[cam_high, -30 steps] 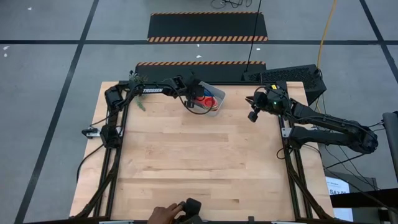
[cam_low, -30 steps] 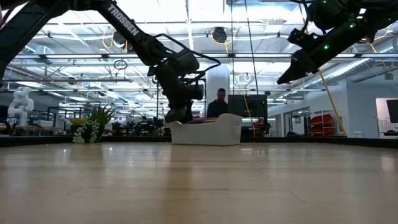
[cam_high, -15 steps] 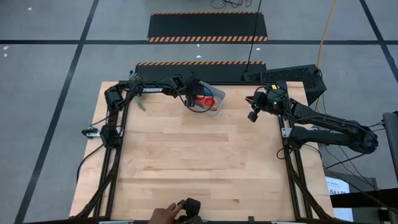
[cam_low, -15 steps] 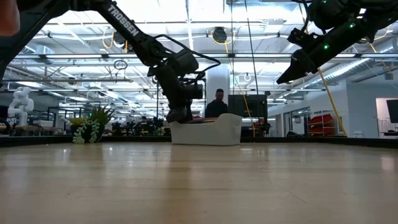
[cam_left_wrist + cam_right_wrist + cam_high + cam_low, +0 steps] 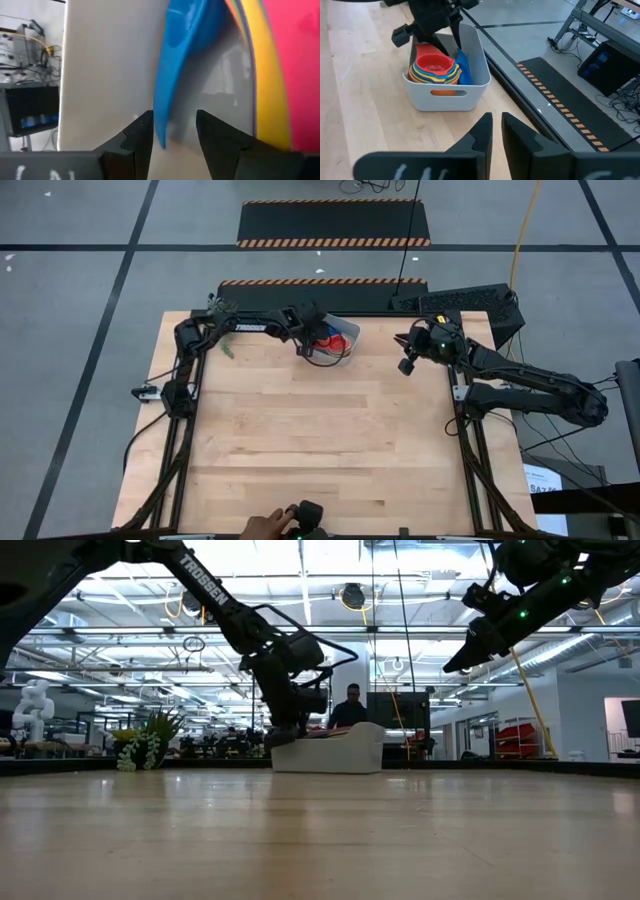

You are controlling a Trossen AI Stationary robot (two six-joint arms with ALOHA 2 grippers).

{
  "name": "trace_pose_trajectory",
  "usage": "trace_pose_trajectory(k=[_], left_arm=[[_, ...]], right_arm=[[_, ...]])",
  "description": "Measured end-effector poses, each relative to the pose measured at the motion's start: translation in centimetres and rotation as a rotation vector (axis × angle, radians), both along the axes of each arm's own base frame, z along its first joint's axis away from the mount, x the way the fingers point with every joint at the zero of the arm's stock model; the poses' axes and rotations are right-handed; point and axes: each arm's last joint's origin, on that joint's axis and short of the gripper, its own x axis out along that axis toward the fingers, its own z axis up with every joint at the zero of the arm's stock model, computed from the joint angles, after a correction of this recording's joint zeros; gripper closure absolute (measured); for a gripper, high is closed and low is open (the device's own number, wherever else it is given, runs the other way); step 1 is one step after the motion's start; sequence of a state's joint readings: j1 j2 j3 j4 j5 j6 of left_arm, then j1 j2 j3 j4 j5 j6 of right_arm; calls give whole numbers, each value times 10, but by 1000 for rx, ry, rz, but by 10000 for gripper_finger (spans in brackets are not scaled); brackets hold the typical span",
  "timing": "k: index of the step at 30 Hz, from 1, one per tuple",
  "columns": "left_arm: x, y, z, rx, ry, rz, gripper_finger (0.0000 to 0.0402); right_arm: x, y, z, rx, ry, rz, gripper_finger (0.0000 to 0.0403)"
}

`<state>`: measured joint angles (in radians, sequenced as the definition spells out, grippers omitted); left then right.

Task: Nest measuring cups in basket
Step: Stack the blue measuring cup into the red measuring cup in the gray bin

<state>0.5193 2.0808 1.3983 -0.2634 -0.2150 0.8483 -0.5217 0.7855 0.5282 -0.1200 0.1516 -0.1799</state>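
The pale basket (image 5: 346, 352) (image 5: 445, 97) stands at the table's far edge. Inside it sits a nested stack of measuring cups (image 5: 434, 67), red on top, with yellow and other colours below. A blue cup (image 5: 464, 67) (image 5: 175, 60) stands on edge between the stack and the basket's wall (image 5: 100, 75). My left gripper (image 5: 174, 135) (image 5: 313, 345) reaches slanting down into the basket. It is open, and its fingers stand on either side of the blue cup's lower edge. My right gripper (image 5: 407, 366) (image 5: 497, 125) hangs shut above the table, right of the basket, holding nothing. My left gripper has the blue cup's lower edge (image 5: 161, 127) between its open fingers, close beside one finger (image 5: 142, 135). Whether that finger touches the cup, I cannot tell. The cup leans on edge inside the basket.
A small green plant (image 5: 222, 315) (image 5: 150, 745) stands at the far left corner. A person's hand on a dark device (image 5: 290, 522) lies at the near edge. The bare wooden tabletop (image 5: 320, 430) stretches between them. A person (image 5: 350, 705) shows beyond the basket.
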Motion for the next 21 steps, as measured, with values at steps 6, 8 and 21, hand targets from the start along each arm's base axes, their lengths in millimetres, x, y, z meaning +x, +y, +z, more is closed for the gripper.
trace_pose_trajectory(k=[6, 8, 21], left_arm=[[1, -1, 0, 12, -1, 5, 250], [1, 0, 0, 2, -8, 12, 250], [-4, 6, -1, -96, -60, 27, 250]], right_arm=[[0, 0, 0, 4, 0, 13, 369], [0, 1, 0, 5, 0, 22, 369], [0, 1, 0, -1, 5, 27, 369]])
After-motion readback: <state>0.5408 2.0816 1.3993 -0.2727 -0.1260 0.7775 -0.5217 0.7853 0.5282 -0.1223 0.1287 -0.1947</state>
